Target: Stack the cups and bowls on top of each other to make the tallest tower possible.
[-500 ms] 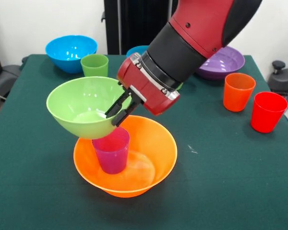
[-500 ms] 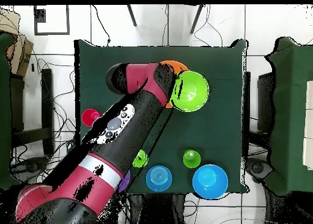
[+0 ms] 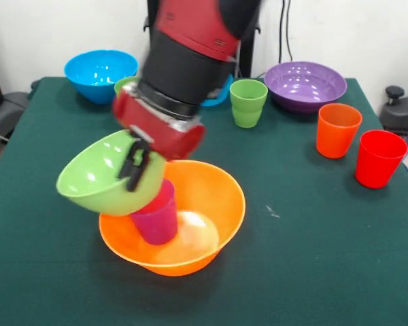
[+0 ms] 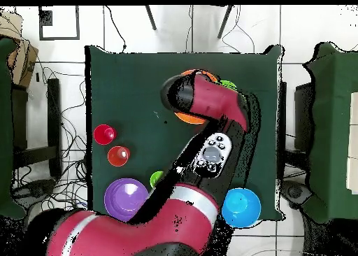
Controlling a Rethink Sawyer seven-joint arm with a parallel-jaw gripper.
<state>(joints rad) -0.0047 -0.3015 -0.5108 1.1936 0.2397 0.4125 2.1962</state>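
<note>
One green bowl (image 3: 102, 174) is gripped at its rim by the pincer (image 3: 134, 166), now tilted steeply where half a second ago it was held nearly level, so seating on the purple cup (image 3: 154, 216) just below, inside the orange bowl (image 3: 211, 204), looks unsettled. Overhead, the grip is hidden by the arm (image 4: 210, 120); only a green sliver is shown.

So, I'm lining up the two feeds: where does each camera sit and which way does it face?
Front view: across the table, facing the arm; shows the pincer shut on the tilted green bowl over the purple cup.
Overhead view: above, straight down; the arm covers much of the table.
Shared: orange bowl, red cup.
</note>
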